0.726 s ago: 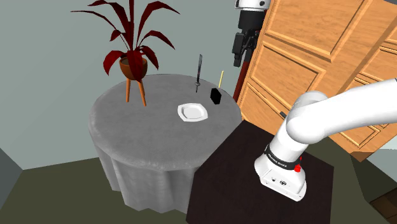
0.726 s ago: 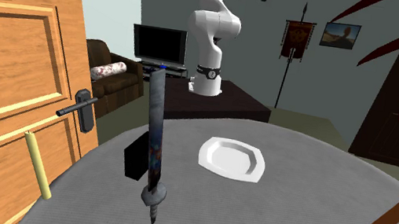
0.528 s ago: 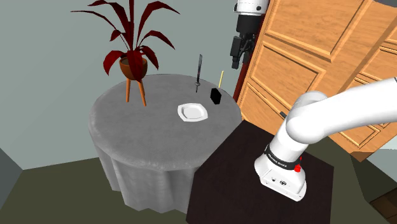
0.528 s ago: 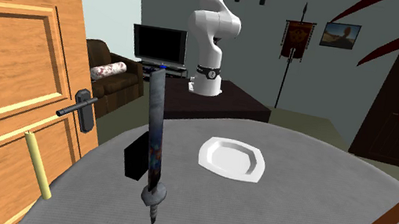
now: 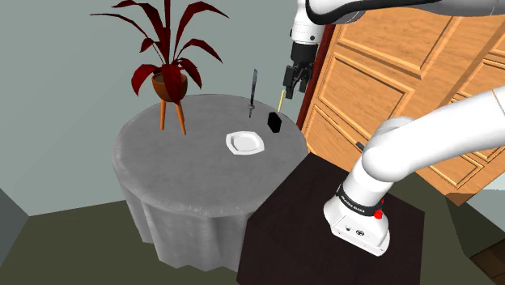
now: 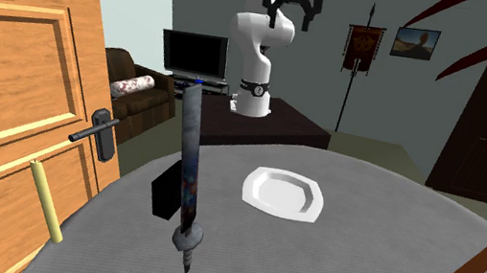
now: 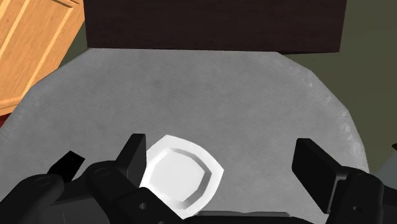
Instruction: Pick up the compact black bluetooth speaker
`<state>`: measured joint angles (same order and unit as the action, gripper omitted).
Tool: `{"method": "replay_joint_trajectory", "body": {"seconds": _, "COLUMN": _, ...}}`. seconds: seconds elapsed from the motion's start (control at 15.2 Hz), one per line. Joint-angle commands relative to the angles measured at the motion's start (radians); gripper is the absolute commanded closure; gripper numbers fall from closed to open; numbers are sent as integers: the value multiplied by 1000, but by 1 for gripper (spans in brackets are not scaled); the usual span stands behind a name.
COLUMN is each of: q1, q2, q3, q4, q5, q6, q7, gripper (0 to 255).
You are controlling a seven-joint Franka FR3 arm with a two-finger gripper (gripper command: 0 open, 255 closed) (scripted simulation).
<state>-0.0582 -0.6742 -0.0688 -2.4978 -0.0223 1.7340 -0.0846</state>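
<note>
1. Hovering high above the plate [image 5: 245, 143], my end effector [image 5: 291, 81] has its fingers wide apart, holding nothing.
2. The black speaker [image 5: 274, 122] stands on the grey surface [image 5: 162, 162] just beside the plate, not touching it.
3. I judge I should shift off the plate until the speaker lies between my fingers, then descend straight.
4. Against a moment ago, my end effector is lower and nearer the plate; speaker and plate have not moved.
</note>
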Motion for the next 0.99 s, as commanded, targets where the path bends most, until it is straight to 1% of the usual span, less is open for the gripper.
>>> {"method": "replay_joint_trajectory", "body": {"seconds": 0.0, "q1": -15, "q2": 47, "q3": -24, "q4": -18, "q5": -18, "q6": 71, "q7": -20, "gripper": 0}}
{"method": "replay_joint_trajectory", "body": {"seconds": 0.26, "q1": -40, "q2": 157, "q3": -69, "q4": -29, "q5": -44, "q6": 202, "q7": -52, "gripper": 0}}
{"method": "replay_joint_trajectory", "body": {"seconds": 0.53, "q1": -61, "q2": 284, "q3": -113, "q4": -19, "q5": -59, "q6": 328, "q7": -85, "gripper": 0}}
{"method": "replay_joint_trajectory", "body": {"seconds": 0.92, "q1": -86, "q2": 498, "q3": -176, "q4": 37, "q5": -48, "q6": 499, "q7": -146, "gripper": 0}}
